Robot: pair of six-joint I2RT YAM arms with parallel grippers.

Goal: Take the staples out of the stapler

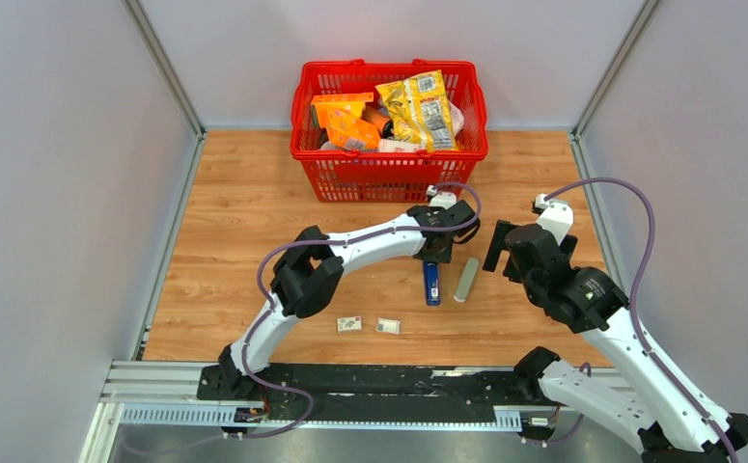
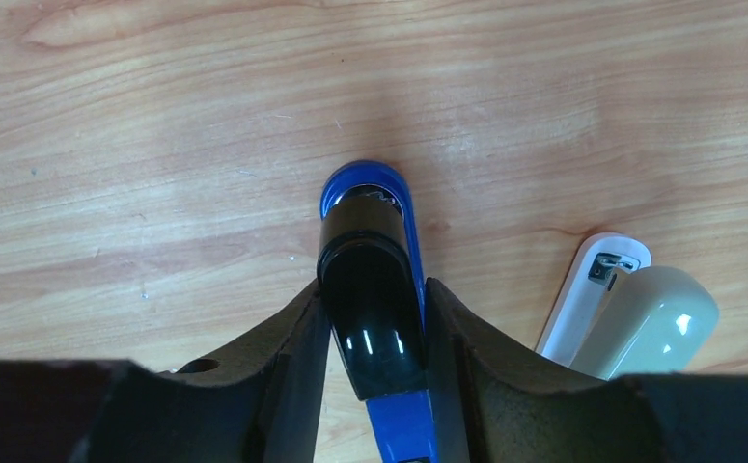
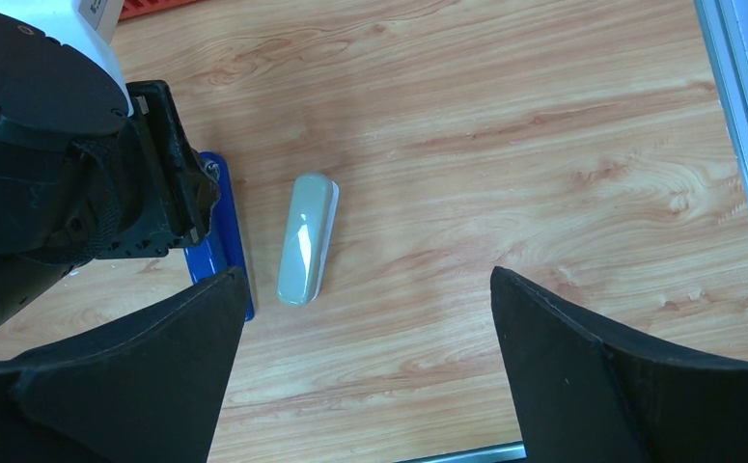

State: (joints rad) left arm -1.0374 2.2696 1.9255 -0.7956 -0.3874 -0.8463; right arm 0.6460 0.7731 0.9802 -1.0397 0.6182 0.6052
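two staplers lie side by side near the middle of the wooden table (image 1: 225, 241): the blue stapler (image 1: 432, 287) with its black top end, and just to its right, apart from it and slightly tilted, a pale grey stapler (image 1: 466, 280). the left gripper (image 1: 437, 255) sits over the far end of the blue stapler; in the left wrist view its fingers (image 2: 288, 347) are closing on both sides of the black top, not yet clamped on it. the right gripper (image 1: 498, 247) hangs to the right of the grey stapler, jaws spread wide with nothing between them.

two small white tags (image 1: 349, 324) lie on the near left of the blue stapler, side by side and well clear of it. one red basket (image 1: 389, 154) stands beyond the blue stapler against the far wall, holding orange and yellow snack packs (image 1: 418, 108); how many i cannot tell.

grey walls close the table on the left, right and far sides, and a metal rail (image 1: 157, 391) runs along the near edge. left of the blue stapler only the left arm (image 1: 370, 246) crosses the wood. the right side is crowded by the grey stapler and the right gripper.
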